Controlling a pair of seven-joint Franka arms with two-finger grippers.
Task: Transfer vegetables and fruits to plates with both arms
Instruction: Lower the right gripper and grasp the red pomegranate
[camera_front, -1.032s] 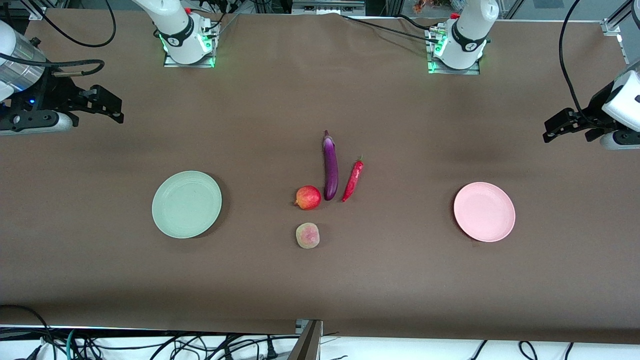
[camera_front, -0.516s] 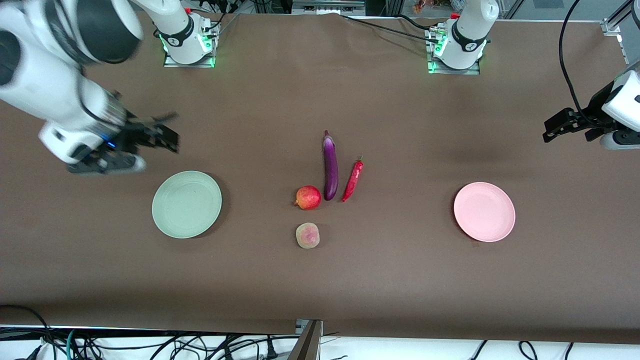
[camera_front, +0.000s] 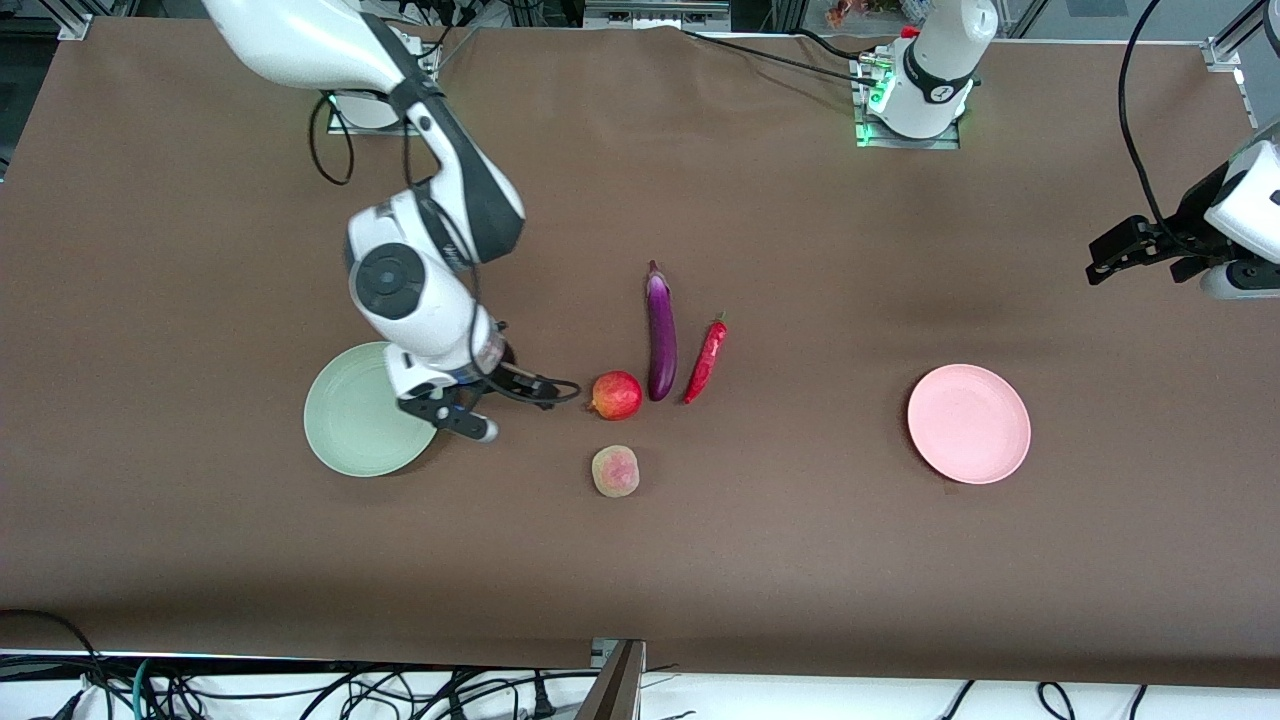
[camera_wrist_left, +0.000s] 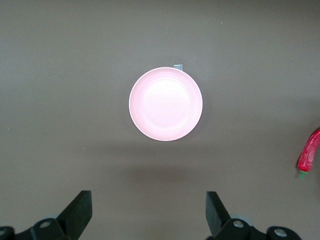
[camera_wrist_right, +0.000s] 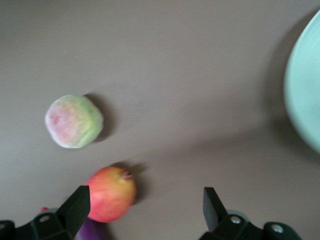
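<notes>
The purple eggplant (camera_front: 660, 335), red chili (camera_front: 706, 360), red-and-yellow pomegranate (camera_front: 617, 395) and pinkish peach (camera_front: 615, 471) lie mid-table. The mint green plate (camera_front: 350, 430) is toward the right arm's end, the pink plate (camera_front: 968, 423) toward the left arm's end. My right gripper (camera_front: 510, 405) is open and empty over the table between the green plate and the pomegranate. Its wrist view shows the gripper (camera_wrist_right: 145, 205), the pomegranate (camera_wrist_right: 111, 194) by one finger, the peach (camera_wrist_right: 74, 121) and the green plate's rim (camera_wrist_right: 306, 100). My left gripper (camera_front: 1120, 255) waits open at the table's end; its wrist view (camera_wrist_left: 148, 210) shows the pink plate (camera_wrist_left: 165, 104) and chili (camera_wrist_left: 309, 152).
A brown cloth covers the table (camera_front: 800, 560). The right arm's wrist overlaps part of the green plate's rim in the front view. Cables hang along the table's front edge (camera_front: 300, 690).
My right arm has swung in from the table's end, past the green plate, to beside the pomegranate. The left arm and all produce have stayed put.
</notes>
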